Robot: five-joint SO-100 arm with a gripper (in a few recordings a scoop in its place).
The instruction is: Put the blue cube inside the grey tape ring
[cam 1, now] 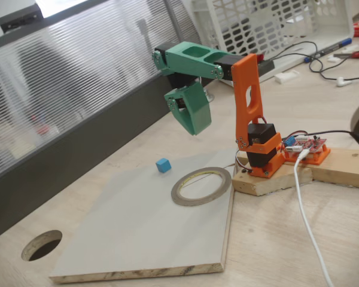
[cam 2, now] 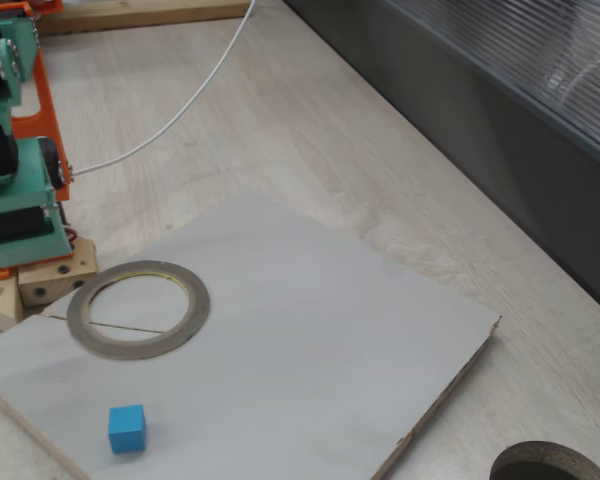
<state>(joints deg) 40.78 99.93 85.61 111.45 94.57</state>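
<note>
The blue cube lies on a pale grey board, a short way left of the grey tape ring in a fixed view. The ring lies flat on the board's corner nearest the arm's base. My green gripper hangs folded back in the air, above and behind both, its tips pointing down, shut with nothing in it. In the other fixed view the cube sits near the board's lower edge, about one ring-width below the tape ring, apart from it.
The arm's orange base stands on a wooden block right beside the ring. A round dark hole opens in the tabletop off the board. A white cable trails over the table. A dark wall with a ribbed panel runs along one side.
</note>
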